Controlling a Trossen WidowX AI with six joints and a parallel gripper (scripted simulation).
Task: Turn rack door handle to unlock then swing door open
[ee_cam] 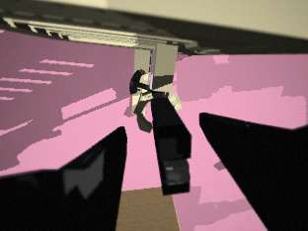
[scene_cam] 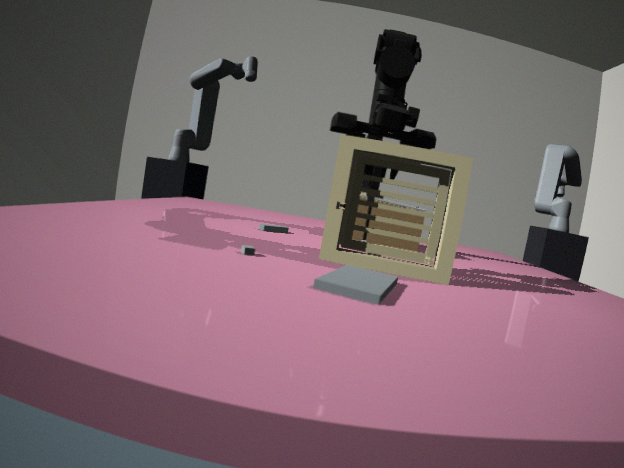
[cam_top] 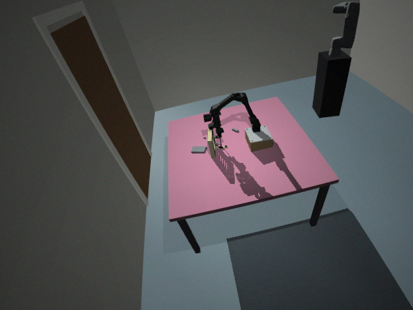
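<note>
1. Our wrist view alone clearly shows the black bar-shaped handle (ee_cam: pixel 173 130) between the spread, released fingers of our gripper (cam_top: pixel 220 142) (scene_cam: pixel 382 173) (ee_cam: pixel 162 124).
2. Our black jointed arm (cam_top: pixel 246 100) (scene_cam: pixel 395 65) arches high, wrist bent downward.

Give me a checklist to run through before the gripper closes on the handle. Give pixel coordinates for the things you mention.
1. Gripper (cam_top: pixel 219 138) (scene_cam: pixel 382 173) (ee_cam: pixel 162 124) open: ok.
2. Handle (ee_cam: pixel 170 135) between the fingers: ok, in the wrist view.
3. Handle squeezed: not ok, gaps show on both sides.
4. Handle turned a full quarter: cannot tell.
5. Door (scene_cam: pixel 403 184) swung wide open: not ok, its slats show across the frame (cam_top: pixel 209 136) (scene_cam: pixel 330 226) (ee_cam: pixel 222 15).
6. Gray slab (cam_top: pixel 198 149) (scene_cam: pixel 355 284), small block (cam_top: pixel 204 137) (scene_cam: pixel 247 250) and short bar (cam_top: pixel 235 130) (scene_cam: pixel 274 228) on the table: ok.
</note>
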